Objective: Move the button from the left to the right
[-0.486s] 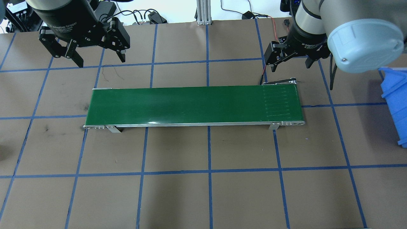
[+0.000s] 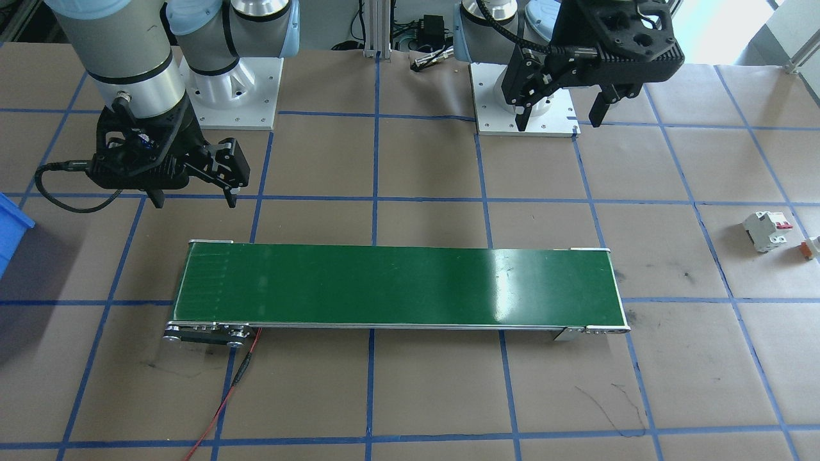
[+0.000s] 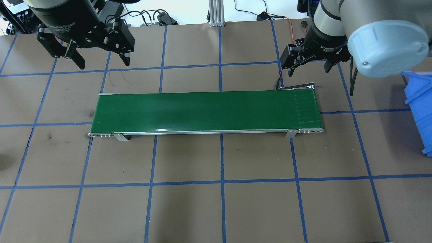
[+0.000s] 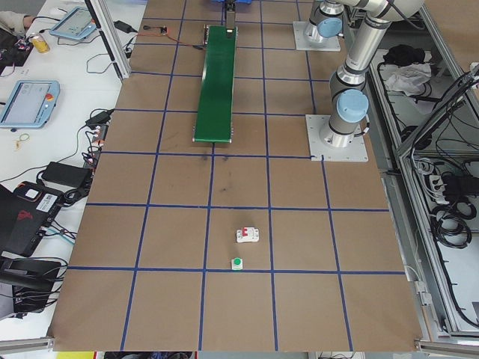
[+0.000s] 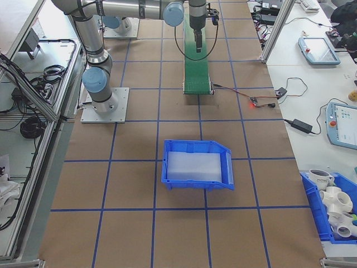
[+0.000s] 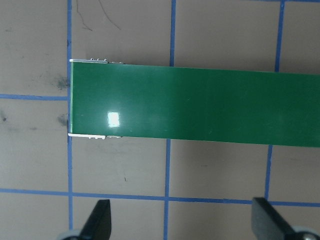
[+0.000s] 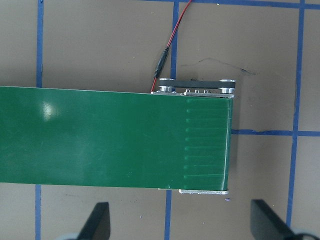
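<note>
The button (image 4: 237, 262), green cap on a white body, stands on the brown table far off the left end of the green belt (image 3: 206, 111), and shows at the edge of the front-facing view (image 2: 812, 246). My left gripper (image 3: 104, 64) hangs open and empty above the belt's left end, far from the button. The left wrist view shows its fingers (image 6: 100, 222) spread wide over the belt's end. My right gripper (image 3: 308, 71) hangs open and empty above the belt's right end, also seen in the front-facing view (image 2: 195, 202).
A white block with a red switch (image 2: 765, 230) sits beside the button. A blue bin (image 3: 422, 111) stands past the belt's right end. A red wire (image 2: 224, 397) runs from the belt's motor end. Both arm bases (image 2: 237, 83) are bolted behind the belt.
My left gripper has only just begun to move. The ribbed seam on the belt has shifted toward its right end. The right gripper has not moved.
</note>
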Controlling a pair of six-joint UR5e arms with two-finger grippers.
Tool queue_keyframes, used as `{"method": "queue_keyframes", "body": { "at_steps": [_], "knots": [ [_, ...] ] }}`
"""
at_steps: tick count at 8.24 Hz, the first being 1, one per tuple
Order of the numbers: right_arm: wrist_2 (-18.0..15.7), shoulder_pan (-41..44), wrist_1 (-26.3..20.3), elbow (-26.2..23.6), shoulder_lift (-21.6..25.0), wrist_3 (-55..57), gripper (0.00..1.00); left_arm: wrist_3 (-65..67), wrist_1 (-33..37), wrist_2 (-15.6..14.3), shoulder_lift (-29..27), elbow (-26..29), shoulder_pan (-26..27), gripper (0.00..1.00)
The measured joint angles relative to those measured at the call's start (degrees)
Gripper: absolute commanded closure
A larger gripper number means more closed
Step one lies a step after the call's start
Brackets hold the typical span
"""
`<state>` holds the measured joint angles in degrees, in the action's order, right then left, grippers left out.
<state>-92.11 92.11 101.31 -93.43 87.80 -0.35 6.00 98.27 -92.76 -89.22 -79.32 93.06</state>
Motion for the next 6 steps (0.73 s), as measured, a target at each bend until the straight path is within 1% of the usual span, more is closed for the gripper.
{"method": "queue_keyframes", "body": {
  "at_steps": [1,2,4,6],
  "knots": [
    [0.0,0.0,0.0,0.0,0.0,0.0,0.0,-6.97,1.16,-0.53,0.1,0.4,-3.15,0.0],
    [0.0,0.0,0.01,0.0,0.0,0.0,0.0,-14.02,3.58,-1.42,0.24,0.69,-8.5,0.0],
    [-0.07,0.0,-0.04,0.0,0.0,0.0,0.0,-32.55,6.71,-2.14,0.19,1.21,-21.48,0.0],
    [-0.09,0.0,-0.05,0.0,0.0,0.0,0.0,-48.7,7.03,-2.44,-0.97,1.95,-32.68,0.0]
  ]
}}
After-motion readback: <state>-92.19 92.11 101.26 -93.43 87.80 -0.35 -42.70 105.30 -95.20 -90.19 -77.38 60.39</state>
